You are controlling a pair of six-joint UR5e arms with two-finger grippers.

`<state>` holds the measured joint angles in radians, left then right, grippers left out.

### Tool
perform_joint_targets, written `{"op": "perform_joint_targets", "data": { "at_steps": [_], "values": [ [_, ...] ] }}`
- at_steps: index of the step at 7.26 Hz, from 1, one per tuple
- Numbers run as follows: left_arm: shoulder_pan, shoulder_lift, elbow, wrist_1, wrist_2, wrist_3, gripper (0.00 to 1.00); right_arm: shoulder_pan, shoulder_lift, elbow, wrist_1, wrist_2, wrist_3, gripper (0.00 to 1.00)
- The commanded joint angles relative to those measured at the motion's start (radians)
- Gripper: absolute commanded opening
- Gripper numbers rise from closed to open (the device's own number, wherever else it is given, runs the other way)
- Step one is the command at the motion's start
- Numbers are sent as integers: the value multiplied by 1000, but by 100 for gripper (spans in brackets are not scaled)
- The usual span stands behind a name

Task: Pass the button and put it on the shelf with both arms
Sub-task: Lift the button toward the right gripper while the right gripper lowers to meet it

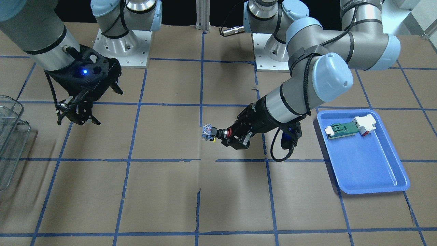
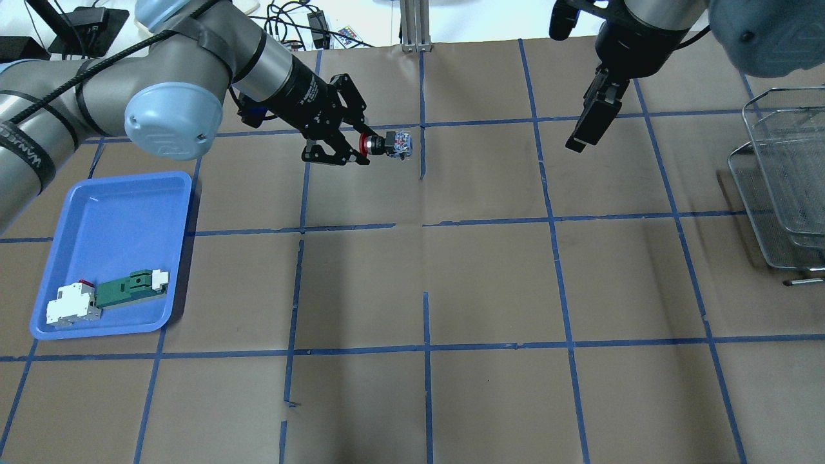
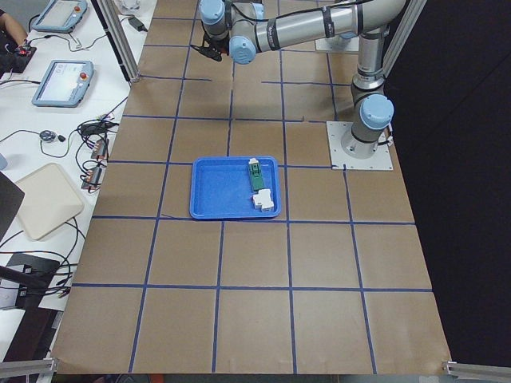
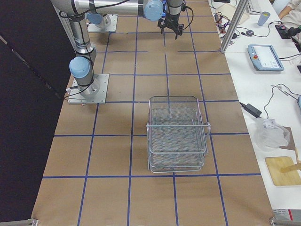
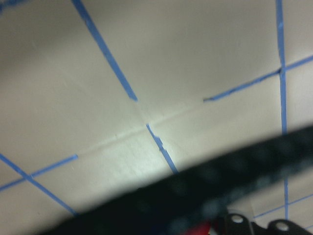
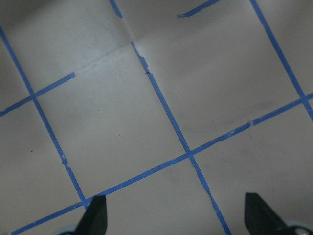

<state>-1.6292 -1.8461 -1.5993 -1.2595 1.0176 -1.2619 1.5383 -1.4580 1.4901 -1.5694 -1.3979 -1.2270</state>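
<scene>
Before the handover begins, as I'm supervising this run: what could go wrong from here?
1. The left gripper pinches the button only at its red-cap end, held above the table; a slip could drop it.
2. The open right gripper hangs well apart and has only the button's small protruding end to take; a misaligned approach might knock it loose.

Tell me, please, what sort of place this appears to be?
Probably a robotics lab: left arm and right arm bolted to a table taped in a blue grid, teach pendant on the side bench.
</scene>
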Motion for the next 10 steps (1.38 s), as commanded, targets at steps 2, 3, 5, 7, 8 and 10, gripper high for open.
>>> {"op": "perform_joint_targets", "data": {
  "at_steps": [2,3,5,7,8,10],
  "values": [
    [-102,-4,55,3,-53,-167,0,-3,-1,10,16,147,-360,100],
    [-124,-2,58,3,-53,-171,0,0,-4,13,-10,201,-370,100],
    [-164,2,58,6,-54,-192,0,19,-8,31,-40,211,-355,100],
    [-188,19,58,5,-54,-203,0,19,-44,97,-99,275,-339,100],
    [-193,33,58,5,-54,-205,0,19,-47,119,-186,275,-318,100],
    [-198,35,56,5,-53,-205,0,20,-48,136,-189,278,-318,100]
  ]
}}
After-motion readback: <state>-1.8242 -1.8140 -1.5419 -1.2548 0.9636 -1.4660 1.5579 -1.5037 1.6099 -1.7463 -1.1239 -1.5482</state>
